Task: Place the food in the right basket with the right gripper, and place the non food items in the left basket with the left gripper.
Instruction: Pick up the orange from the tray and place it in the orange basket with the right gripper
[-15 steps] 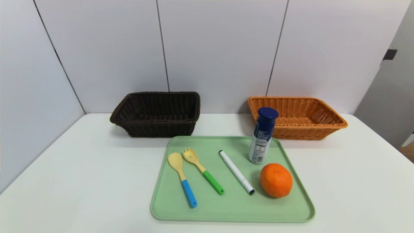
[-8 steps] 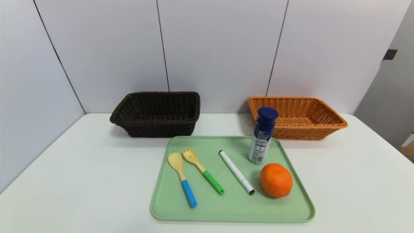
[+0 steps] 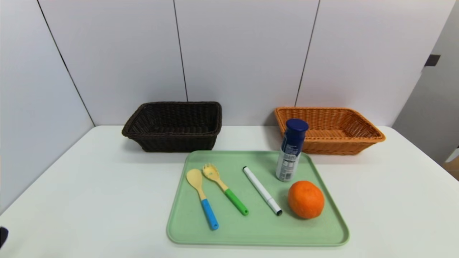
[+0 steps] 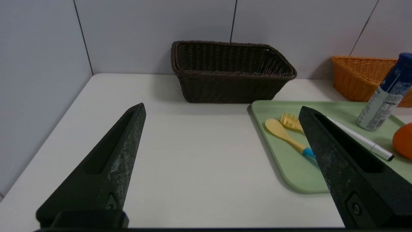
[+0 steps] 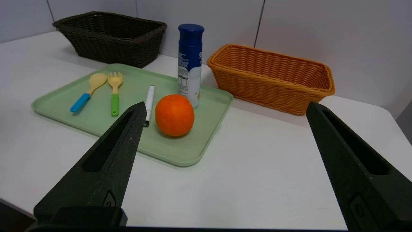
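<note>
At lower-left edge, left gripper [image 3: 3, 236] (newly visible)

A pale green tray [image 3: 258, 233] is lying flat on the white bench [image 3: 89, 200], toward the near middle of it, with rounded corners and a low raised rim running all the way round. The bench is stretching back to a wall of light grey panels [image 3: 244, 53], which are meeting at thin dark seams. Another grey panel [image 3: 32, 107] is closing off the left side, standing at an angle to the back wall. A small dark fitting [image 3: 432, 60] is sticking out on the far right.
</note>
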{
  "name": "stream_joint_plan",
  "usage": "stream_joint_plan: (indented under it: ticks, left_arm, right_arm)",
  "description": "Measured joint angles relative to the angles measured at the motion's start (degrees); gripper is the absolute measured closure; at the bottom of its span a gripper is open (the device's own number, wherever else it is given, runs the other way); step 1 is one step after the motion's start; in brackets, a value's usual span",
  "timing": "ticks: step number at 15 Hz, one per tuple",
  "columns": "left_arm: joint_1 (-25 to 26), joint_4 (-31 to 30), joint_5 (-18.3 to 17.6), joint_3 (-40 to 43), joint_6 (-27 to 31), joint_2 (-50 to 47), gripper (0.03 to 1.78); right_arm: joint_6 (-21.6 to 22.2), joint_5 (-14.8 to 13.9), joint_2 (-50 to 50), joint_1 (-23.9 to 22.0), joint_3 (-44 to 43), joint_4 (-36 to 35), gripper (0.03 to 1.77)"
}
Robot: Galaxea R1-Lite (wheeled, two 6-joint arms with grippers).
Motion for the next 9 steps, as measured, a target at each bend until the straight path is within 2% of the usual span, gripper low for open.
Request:
stream_joint_plan:
  ticks: [4, 7, 9]
  left_arm:
    - [0.0, -8.94, -1.62, -11.01, -0.63, 18.63, 0.12]
    - [-0.02, -10.92, -4.41, -16.91, -0.74, 30.59, 0.12]
    - [-0.07, -11.08, -5.16, -18.75, -0.99, 36.44, 0.12]
  right_arm:
    - [0.74, -0.5, 17.7, 1.27, -8.85, -8.13, 0.09]
    - [0.88, -1.43, 33.27, 1.68, -16.51, -14.76, 0.09]
    - [0.96, -1.87, 42.91, 3.61, -21.7, -16.57, 0.09]
